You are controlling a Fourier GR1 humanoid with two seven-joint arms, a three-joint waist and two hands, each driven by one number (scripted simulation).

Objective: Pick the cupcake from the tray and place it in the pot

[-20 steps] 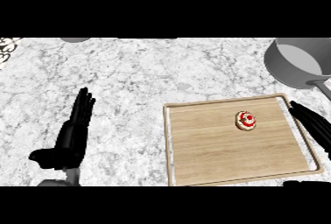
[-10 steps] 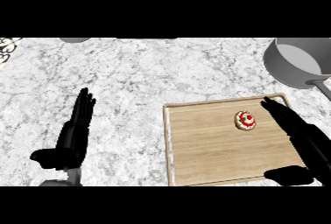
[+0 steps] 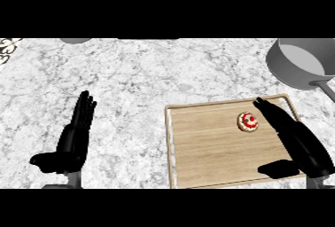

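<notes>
The wooden tray [image 3: 216,155] lies on the marble surface [image 3: 131,84] and holds the cupcake [image 3: 248,122] at its far right. The grey pot [image 3: 302,62] stands far right, nothing visible inside. The right hand [image 3: 294,139], fingers straight, extends just right of the cupcake. The left hand [image 3: 71,139] rests open at near left.

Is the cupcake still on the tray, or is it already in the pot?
On the tray. The cupcake lies on the wooden tray, beside the right hand, whose fingers are straight. The pot holds nothing visible.
</notes>
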